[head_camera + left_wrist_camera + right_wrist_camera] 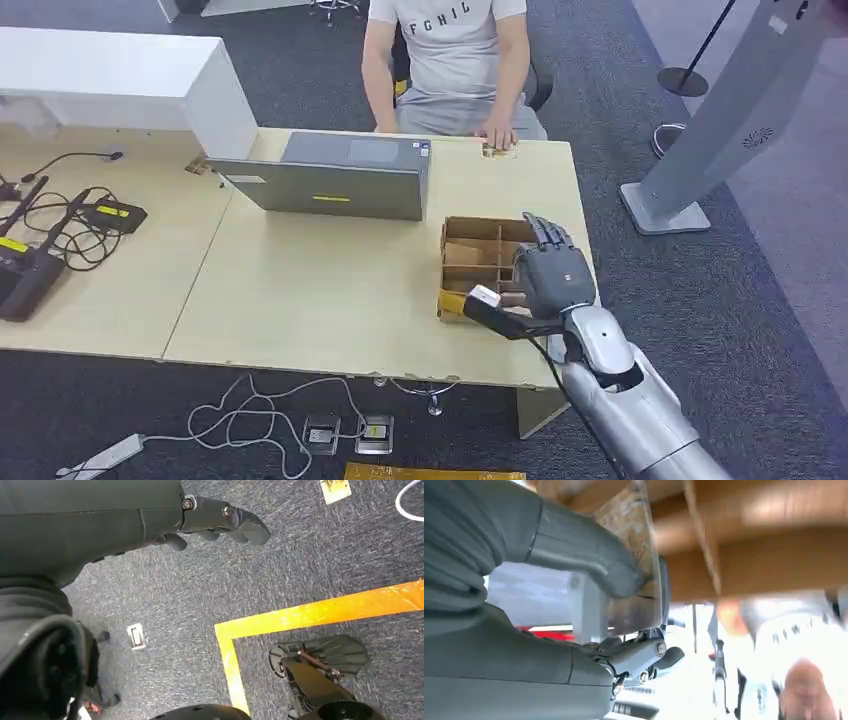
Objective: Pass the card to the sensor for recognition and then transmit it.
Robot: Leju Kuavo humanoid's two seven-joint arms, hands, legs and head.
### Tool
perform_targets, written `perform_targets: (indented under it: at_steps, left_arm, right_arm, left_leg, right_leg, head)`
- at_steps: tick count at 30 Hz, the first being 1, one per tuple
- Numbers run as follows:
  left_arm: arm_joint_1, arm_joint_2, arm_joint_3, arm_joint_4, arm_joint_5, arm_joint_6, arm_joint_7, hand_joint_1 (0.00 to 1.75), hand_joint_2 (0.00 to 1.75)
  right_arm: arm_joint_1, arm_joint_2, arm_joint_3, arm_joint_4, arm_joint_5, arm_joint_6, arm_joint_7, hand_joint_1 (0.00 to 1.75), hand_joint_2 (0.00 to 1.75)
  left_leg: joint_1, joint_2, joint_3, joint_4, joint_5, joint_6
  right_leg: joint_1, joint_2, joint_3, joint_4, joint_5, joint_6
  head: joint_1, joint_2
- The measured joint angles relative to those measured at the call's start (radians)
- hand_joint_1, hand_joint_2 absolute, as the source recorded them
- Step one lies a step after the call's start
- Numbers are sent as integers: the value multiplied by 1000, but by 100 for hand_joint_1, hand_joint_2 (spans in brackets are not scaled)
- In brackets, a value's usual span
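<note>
An office or test lab. A pale wooden desk [330, 300] on grey carpet [700, 290] carries a laptop [330, 178]. Behind the laptop sits a person [455, 60]; cables [250, 420] trail under the desk.

Even indoor light; right wrist blurred.

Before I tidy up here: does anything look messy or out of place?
On the table, black cables lie in a tangle. Below it, white cables and a power strip sprawl loose on the carpet by the floor sockets.
</note>
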Motion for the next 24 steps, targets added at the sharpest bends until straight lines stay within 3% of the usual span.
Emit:
perform_targets:
  at_steps: [9, 14, 20, 24]
  left_arm:
    - [0, 0, 0, 0, -1, 0, 0, 0, 0]
    - [-2, 0, 0, 0, -19, 0, -1, 0, 0]
    - [-5, -1, 0, 0, -45, -4, -1, 0, 0]
    - [-13, -2, -1, 0, -62, -6, -1, 0, 0]
  right_arm:
    - [-18, -1, -34, 0, 14, -7, -14, 175, 175]
    - [-62, -4, -59, -11, 55, -140, -57, 175, 175]
    - [-179, -42, -122, -88, 45, -161, -127, 175, 175]
    - [-202, -54, -148, -108, 35, -188, -150, 175, 175]
  left_leg:
    - [0, 0, 0, 0, 0, 0]
    - [0, 1, 0, 0, 0, 0]
    - [0, 1, 0, 0, 1, 0]
    - [0, 1, 0, 0, 1, 0]
  right_leg:
    - [0, 0, 0, 0, 0, 0]
    - [0, 1, 0, 0, 1, -1]
    - [0, 1, 0, 0, 1, -1]
    - [0, 1, 0, 0, 1, -1]
  head:
    - [0, 0]
    - [0, 0]
    - [0, 0]
    - [0, 0]
